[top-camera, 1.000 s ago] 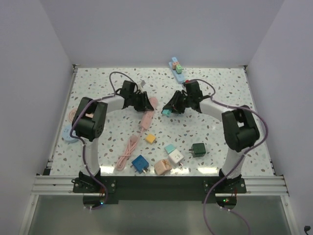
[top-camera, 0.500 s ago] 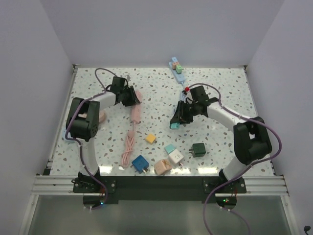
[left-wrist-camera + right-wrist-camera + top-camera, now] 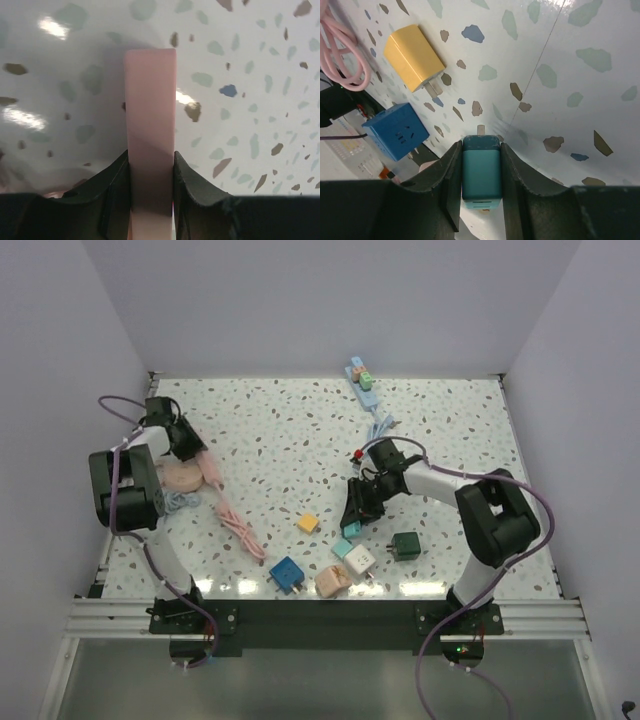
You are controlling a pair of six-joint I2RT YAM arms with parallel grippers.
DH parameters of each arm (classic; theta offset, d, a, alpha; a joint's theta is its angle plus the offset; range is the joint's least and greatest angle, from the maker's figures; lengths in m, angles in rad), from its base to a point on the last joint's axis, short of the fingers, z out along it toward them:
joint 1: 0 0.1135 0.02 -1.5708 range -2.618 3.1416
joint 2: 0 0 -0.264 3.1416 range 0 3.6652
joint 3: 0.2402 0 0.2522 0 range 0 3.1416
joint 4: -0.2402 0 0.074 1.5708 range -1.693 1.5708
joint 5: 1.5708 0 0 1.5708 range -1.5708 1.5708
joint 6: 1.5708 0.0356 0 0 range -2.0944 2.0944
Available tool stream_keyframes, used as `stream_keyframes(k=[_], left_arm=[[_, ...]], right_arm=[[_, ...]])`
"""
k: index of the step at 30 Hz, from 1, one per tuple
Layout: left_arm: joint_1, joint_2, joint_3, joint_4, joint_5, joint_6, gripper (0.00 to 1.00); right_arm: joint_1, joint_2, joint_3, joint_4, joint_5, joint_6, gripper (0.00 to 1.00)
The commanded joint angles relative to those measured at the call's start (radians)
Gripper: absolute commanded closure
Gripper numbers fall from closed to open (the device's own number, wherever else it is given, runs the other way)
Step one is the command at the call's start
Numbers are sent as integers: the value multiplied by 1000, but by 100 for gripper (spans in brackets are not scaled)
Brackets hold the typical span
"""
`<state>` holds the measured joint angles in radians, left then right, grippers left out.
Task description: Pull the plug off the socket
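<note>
Clearly the two parts are separated. At the far left of the table [image 3: 290,430], the left hand [image 3: 150,162] is clamped on the pink socket [image 3: 150,100], likely to set it aside, with its pink cable [image 3: 235,525] trailing toward the middle. Well apart, right of centre, the right hand [image 3: 481,150] grips the teal plug [image 3: 481,175] low over the table. It is near a yellow plug [image 3: 412,55] and a blue plug [image 3: 397,131], seemingly to set it among them.

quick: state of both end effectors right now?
Left end effector: closed on the pink socket strip.
Right end effector: closed on the teal plug.
</note>
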<state>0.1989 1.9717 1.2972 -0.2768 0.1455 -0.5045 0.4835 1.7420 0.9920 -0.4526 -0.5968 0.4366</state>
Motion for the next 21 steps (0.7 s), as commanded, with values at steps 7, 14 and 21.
stream_keyframes(k=[7, 14, 21], left_arm=[[146, -54, -1, -42, -103, -80, 68], [82, -94, -33, -7, -17, -33, 33], [-35, -171, -98, 24, 112, -11, 0]], right_arm=[[41, 10, -1, 46, -28, 1, 36], [35, -68, 129, -49, 72, 5, 4], [-46, -35, 409, -159, 472, 59, 1]])
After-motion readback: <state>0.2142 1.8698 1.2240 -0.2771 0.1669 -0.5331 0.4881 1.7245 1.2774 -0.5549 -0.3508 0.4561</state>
